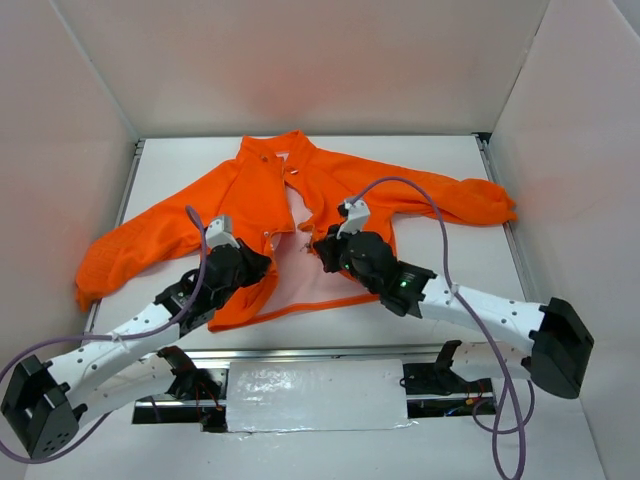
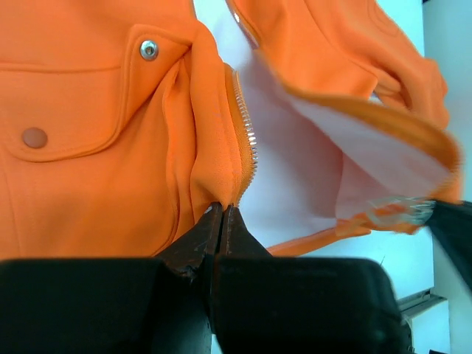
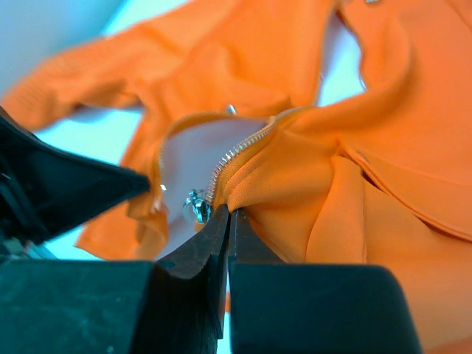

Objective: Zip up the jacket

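Note:
The orange jacket (image 1: 250, 200) lies spread on the white table, its front open and the pale lining (image 1: 318, 282) showing. My left gripper (image 1: 262, 262) is shut on the jacket's left front edge near the hem; in the left wrist view its jaws (image 2: 222, 209) pinch the fabric just below the zipper teeth (image 2: 247, 133). My right gripper (image 1: 322, 245) is shut on the right front edge; in the right wrist view its jaws (image 3: 231, 212) pinch a fold of fabric beside the metal zipper slider (image 3: 197, 206).
White walls enclose the table on three sides. The jacket's sleeves reach far left (image 1: 105, 262) and far right (image 1: 480, 202). A metal rail (image 1: 320, 352) runs along the table's near edge. Purple cables loop from both arms.

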{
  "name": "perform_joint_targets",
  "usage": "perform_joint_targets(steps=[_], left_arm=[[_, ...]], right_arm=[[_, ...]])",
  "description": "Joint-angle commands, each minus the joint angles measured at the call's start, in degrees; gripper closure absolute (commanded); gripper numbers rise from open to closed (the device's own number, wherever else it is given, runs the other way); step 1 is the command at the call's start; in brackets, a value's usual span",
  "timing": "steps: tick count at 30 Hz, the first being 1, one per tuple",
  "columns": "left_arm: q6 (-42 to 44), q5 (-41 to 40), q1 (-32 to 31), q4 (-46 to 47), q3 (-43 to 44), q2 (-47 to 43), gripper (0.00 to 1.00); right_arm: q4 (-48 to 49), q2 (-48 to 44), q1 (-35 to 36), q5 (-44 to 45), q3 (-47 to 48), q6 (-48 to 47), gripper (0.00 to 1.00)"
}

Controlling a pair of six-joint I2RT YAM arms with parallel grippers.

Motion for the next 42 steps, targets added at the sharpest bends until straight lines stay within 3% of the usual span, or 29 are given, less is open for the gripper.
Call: perform_joint_targets(steps=[1, 3, 5, 9, 14, 20, 23, 24, 27, 30, 31, 32, 36, 39, 42], left_arm=[[0.19, -3.35, -0.14, -1.5, -0.17, -2.7, 1.0], [0.19, -3.27, -0.05, -0.45, -1.75, -2.62, 1.0], [0.28, -2.74, -0.05, -0.62, -1.67, -1.74, 1.0], [1.25, -2.03, -0.14, -2.46, -0.61, -2.17, 1.0], [2.21, -2.48, -0.14, -3.08, -2.11, -5.77, 1.0], [3.27, -2.03, -0.14, -3.87, -2.11, -6.57, 1.0], [3.7, -2.39, -0.14, -4.13, -2.02, -6.57, 1.0], [3.88, -2.65, -0.14, -4.31, -1.93, -6.57, 1.0], [3.88, -3.18, -0.14, -5.27, -1.67, -6.57, 1.0], [3.27, -3.53, -0.14, -5.98, -1.84, -7.01, 1.0], [2.83, -3.44, -0.14, -5.98, -1.84, -7.1, 1.0], [2.48, -3.35, -0.14, -6.16, -1.84, -7.18, 1.0], [-0.68, -4.05, -0.05, -8.96, -0.79, -6.84, 1.0], [-3.93, -4.84, 0.04, -13.26, 0.87, -6.57, 1.0], [-3.68, -4.93, -0.05, -14.5, 2.45, -6.92, 1.0]], right_arm=[[5.71, 2.9, -1.04, -7.96, -0.57, -1.83, 1.0], [1.66, 10.73, -0.95, -10.08, 0.75, 1.49, 1.0], [1.04, 14.59, -0.69, -6.32, 0.58, 3.88, 1.0], [2.26, 14.88, -0.68, 2.65, 1.28, 3.98, 1.0], [20.67, 8.82, -0.6, 5.57, -6.87, -0.58, 1.0], [33.6, 7.15, -0.68, 4.78, -13.21, -5.24, 1.0], [35.23, 5.74, -0.86, 0.4, -14.02, -7.17, 1.0], [32.44, 3.65, -1.99, -8.32, -13.06, -8.49, 1.0], [27.16, 1.0, -3.32, -19.1, -10.95, -8.94, 1.0], [8.3, 8.41, -3.49, -18.35, -1.48, -5.35, 1.0], [-2.37, 11.16, -3.5, -15.03, 4.38, -1.16, 1.0], [-5.7, 13.28, -3.58, -14.65, 6.36, 0.8, 1.0], [-11.87, 22.67, -4.46, -17.37, 12.07, 6.87, 1.0], [-18.54, 26.47, -5.51, -15.62, 23.03, 6.62, 1.0], [-17.08, 25.09, -7.45, -16.93, 27.2, 4.43, 1.0]])
